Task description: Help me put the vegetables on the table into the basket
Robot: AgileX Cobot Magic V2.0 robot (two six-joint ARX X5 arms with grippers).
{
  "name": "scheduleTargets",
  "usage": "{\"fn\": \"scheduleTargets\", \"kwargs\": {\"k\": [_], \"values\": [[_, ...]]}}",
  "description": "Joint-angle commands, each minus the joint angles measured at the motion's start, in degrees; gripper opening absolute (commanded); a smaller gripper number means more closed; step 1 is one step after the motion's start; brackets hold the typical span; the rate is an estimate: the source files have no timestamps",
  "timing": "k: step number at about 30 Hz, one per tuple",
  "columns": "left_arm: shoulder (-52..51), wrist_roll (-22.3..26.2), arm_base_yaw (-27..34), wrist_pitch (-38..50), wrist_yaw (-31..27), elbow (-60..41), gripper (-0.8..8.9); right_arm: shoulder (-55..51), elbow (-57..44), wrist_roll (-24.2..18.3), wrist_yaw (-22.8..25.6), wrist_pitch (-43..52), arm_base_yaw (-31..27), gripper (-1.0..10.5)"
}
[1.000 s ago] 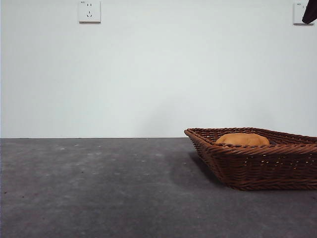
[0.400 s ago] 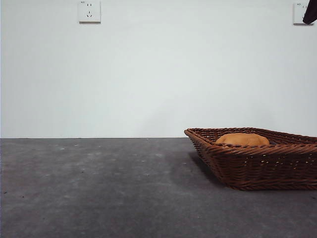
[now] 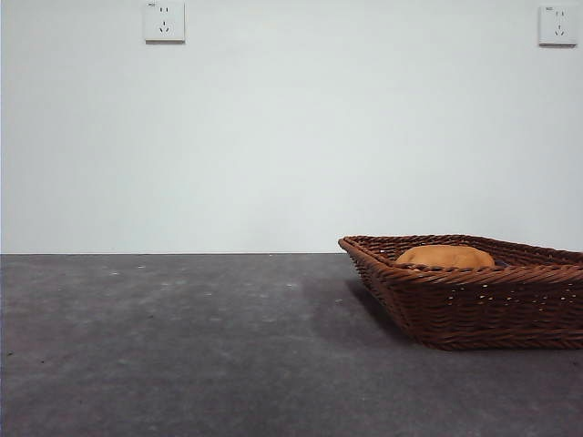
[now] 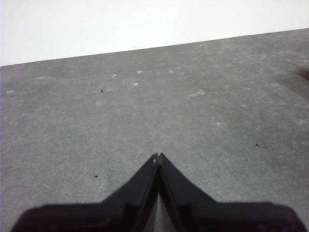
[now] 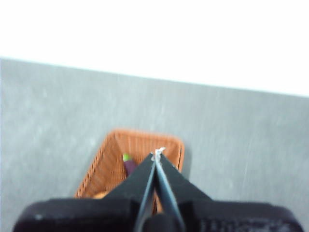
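Note:
The woven reddish-brown basket [image 3: 474,296] stands on the dark grey table [image 3: 182,346] at the right in the front view. The orange-brown potato [image 3: 444,256] lies inside it, its top showing over the rim. The right wrist view looks down on the basket [image 5: 108,166] from high up, with the purple eggplant [image 5: 128,164] and its green tip inside. My right gripper [image 5: 157,153] is shut and empty above the basket. My left gripper [image 4: 158,156] is shut and empty over bare table. The corn is hidden.
Two wall sockets [image 3: 165,21] sit high on the white wall behind the table. The table's far edge [image 3: 173,254] meets the wall.
The black arm tip at the top right corner of the front view has withdrawn out of the picture. The basket and potato have not moved.

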Motion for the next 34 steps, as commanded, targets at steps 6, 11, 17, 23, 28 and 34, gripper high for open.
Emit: {"fn": "scheduleTargets", "kwargs": {"k": [6, 11, 17, 23, 28, 34], "values": [[0.07, -0.39, -0.11, 0.42, 0.28, -0.57, -0.04, -20.00, -28.28, 3.74, 0.11, 18.05, -0.04, 0.0], [0.37, -0.39, -0.11, 0.42, 0.28, -0.57, -0.03, -26.56, -43.28, 7.89, 1.57, 30.32, -0.04, 0.0], [0.74, -0.39, -0.11, 0.39, 0.28, -0.57, -0.03, -31.50, -54.66, 11.17, 1.57, 33.05, -0.04, 0.0], [1.14, -0.42, -0.11, 0.39, 0.31, -0.57, -0.04, -36.09, -62.25, 11.15, 1.57, 32.92, -0.04, 0.0], [1.14, -0.39, -0.11, 0.39, 0.31, -0.57, -0.03, -38.34, -65.96, 11.10, 1.90, 33.31, -0.04, 0.0], [1.66, -0.39, -0.11, 0.44, 0.31, -0.57, -0.04, -38.32, -66.20, 10.93, 2.62, 33.97, -0.09, 0.0]]}}
